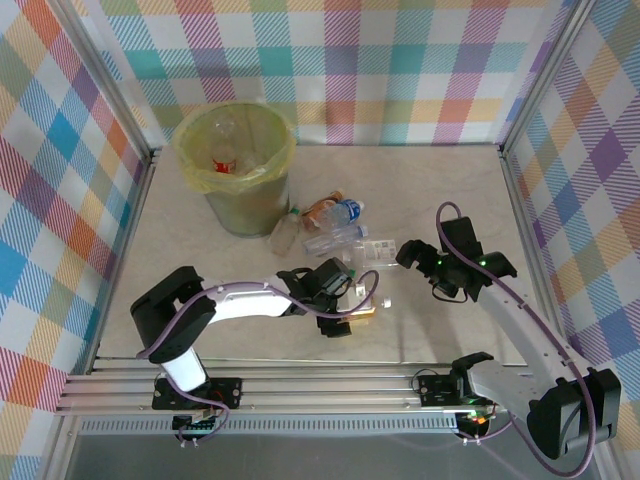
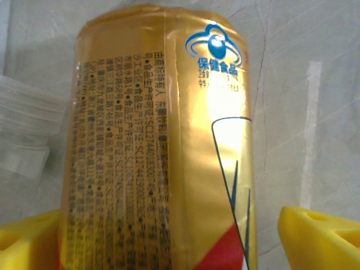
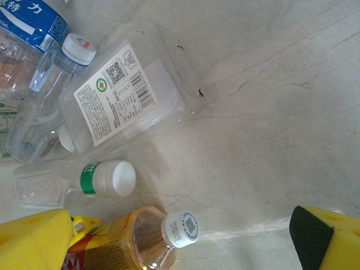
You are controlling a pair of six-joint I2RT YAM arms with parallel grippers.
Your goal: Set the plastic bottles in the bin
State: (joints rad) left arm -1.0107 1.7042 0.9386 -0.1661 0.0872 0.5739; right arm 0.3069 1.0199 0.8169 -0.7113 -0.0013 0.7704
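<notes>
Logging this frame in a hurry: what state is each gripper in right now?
Left gripper: open, straddling the gold-labelled bottle, not clamped on it.
Right gripper: open, holding nothing.

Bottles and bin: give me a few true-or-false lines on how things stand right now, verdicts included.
1. The left gripper has a gold-labelled bottle between its fingers. True.
2. The bin holds nothing. False: a red item lies inside it.
3. The right gripper is clamped on a bottle. False: its jaws stand wide open above the table.
4. A flat clear bottle with a white printed label lies on the table. True.
</notes>
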